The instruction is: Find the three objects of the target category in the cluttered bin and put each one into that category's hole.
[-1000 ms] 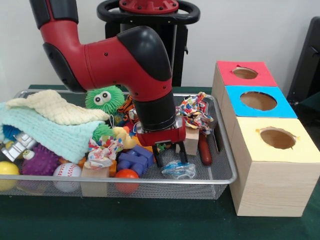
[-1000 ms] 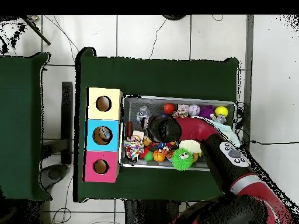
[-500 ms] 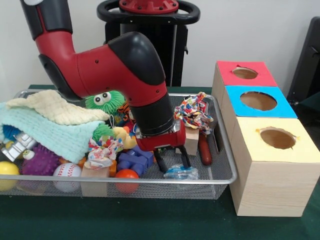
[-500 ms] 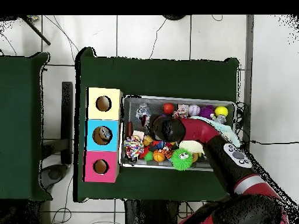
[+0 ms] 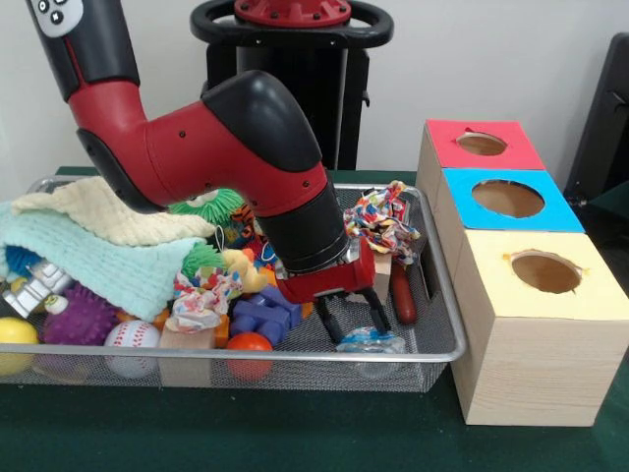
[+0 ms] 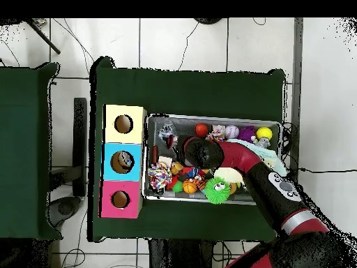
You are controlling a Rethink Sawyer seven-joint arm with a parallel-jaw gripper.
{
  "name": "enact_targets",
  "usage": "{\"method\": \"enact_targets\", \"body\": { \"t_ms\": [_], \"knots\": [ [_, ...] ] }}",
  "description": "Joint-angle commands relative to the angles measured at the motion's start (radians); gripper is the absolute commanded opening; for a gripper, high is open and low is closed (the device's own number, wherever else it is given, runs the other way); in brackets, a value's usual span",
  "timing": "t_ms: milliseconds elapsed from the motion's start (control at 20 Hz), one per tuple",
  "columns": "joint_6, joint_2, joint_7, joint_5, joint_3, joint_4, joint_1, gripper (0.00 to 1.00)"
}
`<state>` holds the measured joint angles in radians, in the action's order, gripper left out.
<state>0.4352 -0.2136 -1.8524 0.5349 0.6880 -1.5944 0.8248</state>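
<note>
The jaws of the gripper [image 5: 352, 323] stand apart, two dark fingers [image 5: 327, 323] splayed downward on either side of a crumpled clear plastic item [image 5: 368, 342], with nothing clamped between them. That plastic item lies on the mesh floor of the wire bin [image 5: 444, 295], right against the bin's near rim and toward its right end; the fingertips are at or just above it, and contact cannot be confirmed.

The red and black arm [image 5: 216, 147] enters from the upper left, bends at a bulky elbow over the bin's middle, and angles its black wrist down and to the right, so the gripper tilts toward the bin's near right corner.

Just beside the bin's right wall stands a row of three wooden boxes, each with a round hole on top: a yellow-topped box [image 5: 536, 270] nearest, a blue-topped box [image 5: 506, 200] in the middle, a red-topped box [image 5: 481, 144] farthest.

Inside the bin, left of the gripper, sit a blue toy block [image 5: 261, 315], an orange ball [image 5: 248, 345], a baseball [image 5: 132, 336], a purple spiky ball [image 5: 81, 315] and a yellow ball [image 5: 14, 331]. A mint green cloth [image 5: 88, 258] with a cream cloth [image 5: 108, 211] on top fills the bin's left side. A multicoloured fabric bundle [image 5: 381, 222] rests at the bin's far right, above a dark red handle-like object [image 5: 403, 293]. A green fuzzy toy [image 5: 211, 204] peeks from behind the arm.

From overhead, the arm [image 6: 240, 157] covers the bin's centre, hiding the gripper.
</note>
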Motion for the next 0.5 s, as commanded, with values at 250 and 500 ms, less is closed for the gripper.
{"method": "enact_targets", "body": {
  "t_ms": [250,500],
  "knots": [
    [-0.052,0.076,0.149,0.07,0.141,-0.104,0.083,1.0],
    [-0.102,0.037,0.078,0.091,0.141,-0.143,0.093,1.0]
  ]
}}
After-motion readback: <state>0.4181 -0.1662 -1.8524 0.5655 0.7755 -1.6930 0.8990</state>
